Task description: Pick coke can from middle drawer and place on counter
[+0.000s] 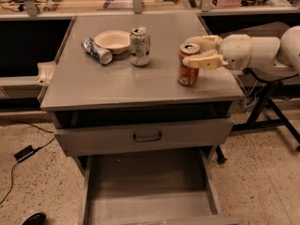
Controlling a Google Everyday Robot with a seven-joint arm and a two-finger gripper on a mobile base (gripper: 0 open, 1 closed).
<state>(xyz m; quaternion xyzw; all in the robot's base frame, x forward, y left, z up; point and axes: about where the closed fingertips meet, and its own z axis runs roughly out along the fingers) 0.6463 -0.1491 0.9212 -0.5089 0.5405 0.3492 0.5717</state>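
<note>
Coke can [188, 65] stands upright on the counter [117, 84], right of centre in the frame, silver top and pull tab showing. The body is red-orange with pale marks, but the lettering is too blurred to read and no brand can be made out. Gripper [191, 53] comes in from the right on a white arm [255, 50], with its cream fingers [208, 61] open around the upper part of the can, one on the far side and one on the near side. The can sits near the counter's right edge and fairly close to the front edge. A wide stretch of grey top runs from it toward the lower left corner of the counter. In the upper left of the counter are a silver-white can [140, 46] with green marks, upright, its print unreadable; a pale bowl [112, 40] just beside it; and a blue-silver can [97, 50] lying on its side against the bowl. All three are well apart from the coke can. Below the counter is a drawer front [108, 139] with a dark loop handle. Under that, the middle drawer [145, 184] is pulled out toward the bottom of the frame, showing its flat grey floor and low side walls. On the speckled floor at lower left lie a black power brick [23, 153] with its cable and the tip of a dark shoe [33, 218]. Black stand legs [274, 114] are at the right.
</note>
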